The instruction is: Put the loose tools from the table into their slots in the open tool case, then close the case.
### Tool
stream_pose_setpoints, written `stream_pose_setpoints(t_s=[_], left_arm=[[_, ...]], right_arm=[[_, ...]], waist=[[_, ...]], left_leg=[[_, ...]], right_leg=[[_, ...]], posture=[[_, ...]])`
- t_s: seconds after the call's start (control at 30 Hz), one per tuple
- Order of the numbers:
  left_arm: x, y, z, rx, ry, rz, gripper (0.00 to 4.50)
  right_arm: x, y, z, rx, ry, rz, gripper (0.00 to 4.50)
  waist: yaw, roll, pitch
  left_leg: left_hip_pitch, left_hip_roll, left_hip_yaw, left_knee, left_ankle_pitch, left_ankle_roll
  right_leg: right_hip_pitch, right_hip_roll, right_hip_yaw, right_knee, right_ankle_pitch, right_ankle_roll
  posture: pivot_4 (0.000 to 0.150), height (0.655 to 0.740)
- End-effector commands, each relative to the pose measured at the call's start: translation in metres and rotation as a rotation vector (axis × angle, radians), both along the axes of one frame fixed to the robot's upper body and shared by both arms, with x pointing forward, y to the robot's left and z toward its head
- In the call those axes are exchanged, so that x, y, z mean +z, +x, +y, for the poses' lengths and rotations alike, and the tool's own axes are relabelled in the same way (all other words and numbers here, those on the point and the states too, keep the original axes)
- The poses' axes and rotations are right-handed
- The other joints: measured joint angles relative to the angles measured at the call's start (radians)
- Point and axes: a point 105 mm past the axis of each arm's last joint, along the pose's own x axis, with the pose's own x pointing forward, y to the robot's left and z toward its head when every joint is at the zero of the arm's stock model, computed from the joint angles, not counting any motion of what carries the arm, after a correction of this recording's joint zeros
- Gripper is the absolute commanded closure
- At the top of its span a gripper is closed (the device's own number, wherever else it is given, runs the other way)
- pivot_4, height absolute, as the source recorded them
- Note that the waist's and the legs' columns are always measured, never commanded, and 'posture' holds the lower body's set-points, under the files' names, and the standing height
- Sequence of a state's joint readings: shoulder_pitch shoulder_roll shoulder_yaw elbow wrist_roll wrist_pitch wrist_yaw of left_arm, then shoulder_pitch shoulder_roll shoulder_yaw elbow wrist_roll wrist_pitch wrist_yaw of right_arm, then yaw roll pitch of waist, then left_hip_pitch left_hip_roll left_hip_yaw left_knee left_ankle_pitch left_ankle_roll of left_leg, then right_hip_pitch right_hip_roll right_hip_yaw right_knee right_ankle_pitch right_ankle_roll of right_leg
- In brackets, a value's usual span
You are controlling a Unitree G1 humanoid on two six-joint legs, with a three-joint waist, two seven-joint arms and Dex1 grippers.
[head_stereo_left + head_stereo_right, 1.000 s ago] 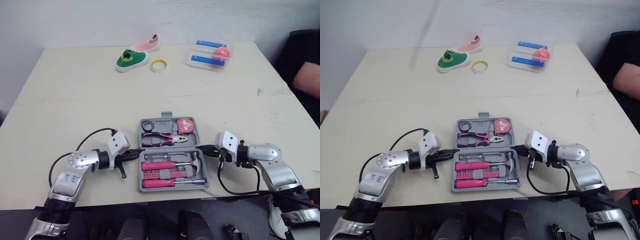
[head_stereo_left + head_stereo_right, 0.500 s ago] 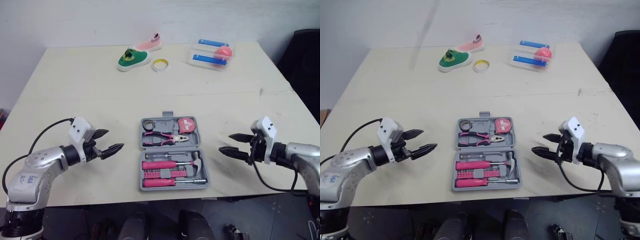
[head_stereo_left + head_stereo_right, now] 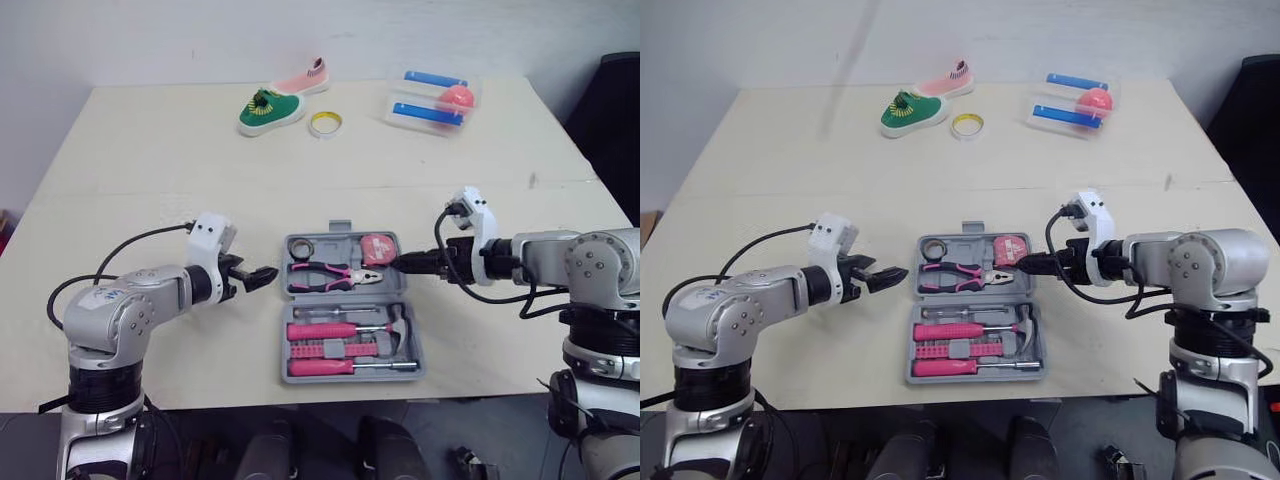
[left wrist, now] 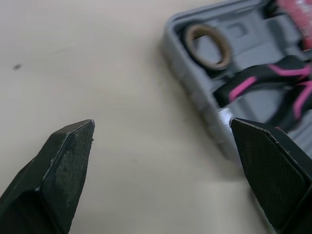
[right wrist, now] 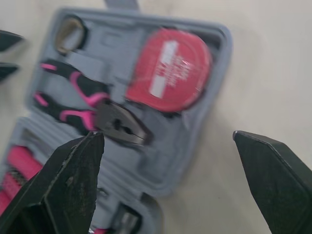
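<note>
- The open gray tool case [image 3: 283, 310] lies flat on the beige table [image 3: 150, 170], low in the middle of the head view, close to the table's near edge.
- Its upper half holds a small roll of tape [image 3: 301, 247] at the left, pink-and-black pliers [image 3: 328, 276] below it, and a red tape measure [image 3: 377, 247] at the right.
- Its lower half holds pink-handled screwdrivers [image 3: 335, 330], a row of pink bits [image 3: 325, 348] and a hammer [image 3: 396, 322] at the right end.
- The left gripper [image 3: 268, 276] sits at centre left, pointing at the case's left edge and just beside it; it does not touch it.
- In the left wrist view its fingers [image 4: 58, 165] stand wide apart with nothing between them, bare table in the gap.
- The right gripper [image 3: 400, 264] reaches in from centre right, its tips at the case's right edge next to the tape measure.
- In the right wrist view its fingers [image 5: 73, 180] are spread wide and empty, the case corner lying beyond them.
- Along the top of the frame, well apart from the case: a green shoe [image 3: 268, 110], a pink shoe [image 3: 300, 78], a yellow ring of tape [image 3: 324, 124], and a clear tray [image 3: 400, 108] holding blue bars and a pink ball [image 3: 457, 97].
</note>
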State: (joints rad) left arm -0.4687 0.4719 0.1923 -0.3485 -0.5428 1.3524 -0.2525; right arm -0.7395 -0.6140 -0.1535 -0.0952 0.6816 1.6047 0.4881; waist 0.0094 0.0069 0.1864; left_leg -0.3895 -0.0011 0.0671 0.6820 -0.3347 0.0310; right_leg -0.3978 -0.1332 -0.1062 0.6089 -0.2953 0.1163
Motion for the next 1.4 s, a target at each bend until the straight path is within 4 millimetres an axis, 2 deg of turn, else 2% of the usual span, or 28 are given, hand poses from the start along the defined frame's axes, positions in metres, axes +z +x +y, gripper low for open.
stream_pose_setpoints(t_s=[0.03,0.57,0.73,1.1,1.17,1.23,1.3,1.4], left_arm=[[0.009,0.005,-0.010,0.008,-0.029,-0.042,0.00],[0.004,0.010,-0.042,-0.025,0.004,0.018,0.00],[-0.012,0.012,-0.036,0.004,0.085,0.050,0.00],[-0.015,0.017,-0.039,0.035,0.074,0.049,0.00],[-0.019,0.014,-0.041,0.014,0.069,0.078,0.55],[-0.022,0.009,-0.046,-0.014,0.051,0.111,1.33],[-0.025,0.006,-0.051,-0.026,0.032,0.130,2.22],[-0.024,0.005,-0.056,-0.038,0.008,0.145,3.57]], right_arm=[[0.002,0.004,0.001,-0.026,-0.074,-0.026,0.08],[-0.009,0.015,0.001,-0.086,-0.127,0.010,0.08],[-0.011,0.016,0.000,-0.096,-0.139,0.018,0.08],[-0.022,0.011,0.003,-0.075,-0.151,0.048,0.08],[-0.025,0.010,0.006,-0.061,-0.139,0.064,0.00],[-0.028,0.008,0.008,-0.051,-0.123,0.077,0.55],[-0.030,0.008,0.010,-0.051,-0.113,0.083,1.32],[-0.030,0.008,0.012,-0.052,-0.096,0.084,2.86]], waist=[[0.005,-0.001,0.001],[0.012,-0.002,0.001],[0.012,-0.002,0.001],[0.013,-0.003,0.001],[0.012,-0.003,0.001],[0.012,-0.003,0.000],[0.012,-0.003,0.000],[0.012,-0.004,0.000]], left_leg=[[0.000,-0.001,0.000,0.000,0.001,0.002],[0.000,-0.001,0.002,0.000,0.005,0.000],[0.000,-0.001,0.002,0.000,0.005,0.000],[0.001,-0.001,0.002,0.000,0.006,0.000],[0.001,-0.001,0.002,0.000,0.006,0.000],[0.001,-0.001,0.002,0.000,0.006,0.000],[0.001,-0.001,0.002,0.000,0.006,0.000],[0.001,-0.001,0.002,0.000,0.006,0.000]], right_leg=[[0.000,-0.001,0.000,-0.001,0.001,0.002],[0.000,0.000,0.001,-0.002,0.002,0.004],[0.000,0.000,0.002,-0.001,0.002,0.004],[0.001,0.000,0.002,0.000,0.002,0.004],[0.001,0.000,0.002,0.000,0.002,0.004],[0.001,0.000,0.002,0.000,0.002,0.004],[0.001,0.000,0.002,0.000,0.002,0.004],[0.001,0.000,0.002,0.000,0.002,0.004]], posture=[[0.150,0.7400],[0.150,0.7400],[0.150,0.7400],[0.150,0.7400],[0.150,0.7400],[0.150,0.7400],[0.150,0.7400],[0.150,0.7400]])
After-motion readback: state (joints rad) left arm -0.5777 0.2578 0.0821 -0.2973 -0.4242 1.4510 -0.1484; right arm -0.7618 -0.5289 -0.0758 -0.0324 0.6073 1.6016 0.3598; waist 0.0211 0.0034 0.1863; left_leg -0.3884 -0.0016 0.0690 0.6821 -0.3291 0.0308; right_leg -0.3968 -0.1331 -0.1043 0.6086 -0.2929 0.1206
